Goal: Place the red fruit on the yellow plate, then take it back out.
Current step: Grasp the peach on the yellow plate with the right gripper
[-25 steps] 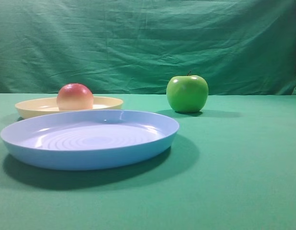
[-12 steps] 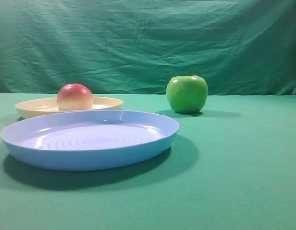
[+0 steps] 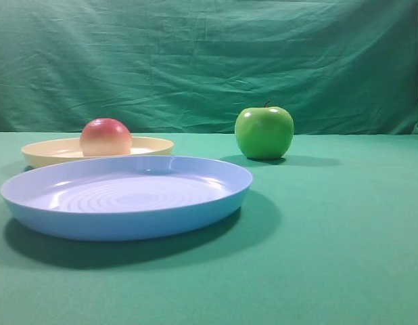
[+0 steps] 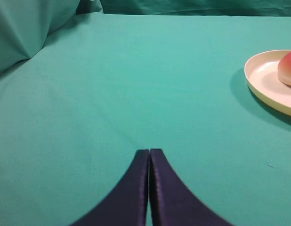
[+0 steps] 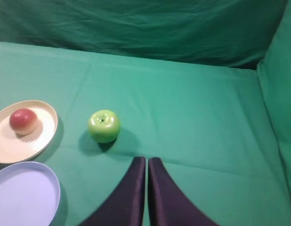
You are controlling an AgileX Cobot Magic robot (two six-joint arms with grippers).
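Observation:
The red fruit (image 3: 105, 137) rests on the yellow plate (image 3: 151, 145) at the left of the exterior high view. From the right wrist, the red fruit (image 5: 23, 120) sits toward the far side of the yellow plate (image 5: 42, 136). At the right edge of the left wrist view the yellow plate (image 4: 263, 80) and part of the red fruit (image 4: 289, 68) show. My left gripper (image 4: 149, 151) is shut and holds nothing, well short of the plate. My right gripper (image 5: 146, 159) is shut too, over bare cloth below the green apple.
A shiny green apple (image 3: 264, 132) stands on the cloth right of the plates; it is the green apple (image 5: 103, 125) just beyond my right gripper. A larger light blue plate (image 3: 128, 217) lies in front of the yellow one. A green cloth backdrop (image 3: 209, 61) rises behind.

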